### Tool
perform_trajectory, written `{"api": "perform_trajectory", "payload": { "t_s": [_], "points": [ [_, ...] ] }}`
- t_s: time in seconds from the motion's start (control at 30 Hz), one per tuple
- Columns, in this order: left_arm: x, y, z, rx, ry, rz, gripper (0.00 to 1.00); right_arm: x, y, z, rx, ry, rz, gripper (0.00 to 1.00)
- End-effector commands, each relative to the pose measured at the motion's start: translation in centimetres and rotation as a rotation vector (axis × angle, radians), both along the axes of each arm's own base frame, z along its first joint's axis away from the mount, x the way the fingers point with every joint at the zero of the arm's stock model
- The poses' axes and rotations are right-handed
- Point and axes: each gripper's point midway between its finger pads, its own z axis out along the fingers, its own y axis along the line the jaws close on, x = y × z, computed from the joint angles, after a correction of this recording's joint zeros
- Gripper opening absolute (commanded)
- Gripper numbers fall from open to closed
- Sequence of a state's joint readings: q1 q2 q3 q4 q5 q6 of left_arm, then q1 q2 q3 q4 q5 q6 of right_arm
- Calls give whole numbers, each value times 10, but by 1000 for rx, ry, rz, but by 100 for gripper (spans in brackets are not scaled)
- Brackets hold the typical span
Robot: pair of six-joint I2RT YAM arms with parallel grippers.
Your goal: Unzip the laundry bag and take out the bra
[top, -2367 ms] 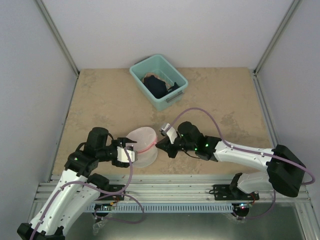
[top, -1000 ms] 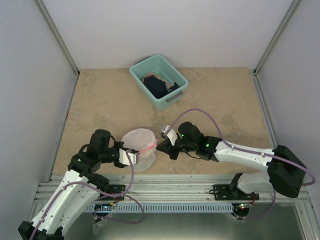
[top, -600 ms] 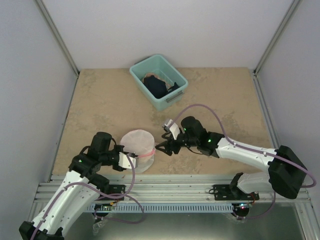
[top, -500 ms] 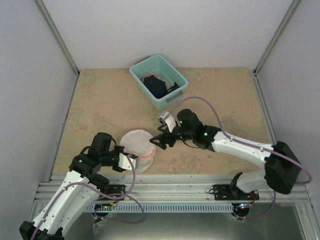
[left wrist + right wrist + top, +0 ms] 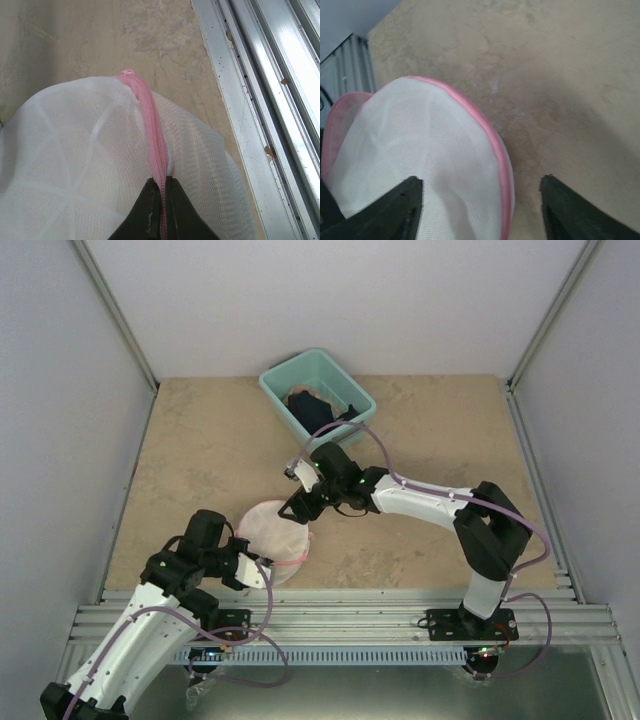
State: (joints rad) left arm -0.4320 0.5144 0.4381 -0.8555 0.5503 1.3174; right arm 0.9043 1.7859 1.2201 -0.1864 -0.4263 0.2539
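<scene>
Mesh first: the laundry bag (image 5: 275, 536) sits close to the table's near edge, left of centre. Its dome is tipped up toward the far left corner, so the pink zipper band (image 5: 150, 125) shows along its near-right side. Being round, it has no real long axis, so go by the band. In the left wrist view the band runs straight away from the fingers to a small pink end (possibly the pull, too small to be sure).

Your left gripper (image 5: 162, 186) has its fingers pressed together on that band at the bag's near side, I'd judge to anchor the bag against a tug. Your right gripper (image 5: 481, 181) hovers at the bag's far-right edge with its fingers spread wide either side of the rim. It grips nothing and is closing in to take hold of the bag there. The teal bin (image 5: 292, 364) stands well apart by the far edge.
</scene>
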Motion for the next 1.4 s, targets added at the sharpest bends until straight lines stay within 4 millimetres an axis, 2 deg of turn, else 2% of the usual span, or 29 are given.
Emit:
{"api": "perform_trajectory", "payload": {
  "t_s": [0.0, 0.1, 0.17, 0.27, 0.3, 0.33, 0.37, 0.4, 0.43, 0.53, 0.63, 0.7, 0.77, 0.83, 0.93, 1.03, 1.1, 1.23, 1.37],
  "points": [
    [-6, 3, -7, 22, 3, -25, 0, -19, 9, 5, 53, 33, 138, 57],
    [-6, 3, -8, 23, 3, -25, 0, -24, 7, 4, 58, 30, 160, 37],
    [-5, 3, -9, 21, 5, -19, 0, -26, 5, 9, 68, 13, 169, 28],
    [0, -1, -3, -14, 12, 17, 0, -30, 0, 18, 87, -23, 184, 7],
    [2, -3, 2, -39, 17, 37, 9, -31, -2, 20, 91, -35, 185, 2],
    [6, -6, 9, -73, 25, 66, 32, -32, -5, 23, 93, -48, 186, 1],
    [11, -10, 19, -120, 26, 100, 52, -33, -7, 25, 95, -58, 187, 1],
    [17, -13, 30, -175, 41, 148, 66, -34, -10, 27, 96, -68, 191, 1],
    [24, -17, 45, -240, 50, 194, 75, -36, -13, 30, 101, -79, 195, 1],
    [38, -28, 99, -464, 92, 299, 83, -43, -19, 39, 128, -108, 225, 0],
    [56, -25, 153, -709, 174, 436, 87, -51, -25, 47, 164, -144, 261, 0],
    [86, -6, 181, -932, 285, 674, 88, -53, -29, 53, 187, -180, 272, 1],
    [116, 27, 193, -1130, 365, 933, 86, -57, -33, 58, 208, -225, 296, 0],
    [135, 53, 183, -1225, 450, 1135, 78, -61, -36, 60, 220, -274, 324, 1],
    [144, 70, 147, -1204, 593, 1339, 68, -64, -42, 70, 247, -364, 351, 0],
    [132, 53, 108, -1076, 806, 1367, 66, -67, -46, 80, 263, -435, 373, 1],
    [123, 42, 101, -1035, 903, 1329, 67, -67, -48, 85, 266, -473, 386, 1],
    [116, 33, 94, -976, 954, 1295, 72, -66, -58, 95, 282, -539, 406, 0],
    [102, 20, 55, -919, 1161, 1325, 72, -64, -69, 93, 305, -602, 416, 1]
  ]
}}
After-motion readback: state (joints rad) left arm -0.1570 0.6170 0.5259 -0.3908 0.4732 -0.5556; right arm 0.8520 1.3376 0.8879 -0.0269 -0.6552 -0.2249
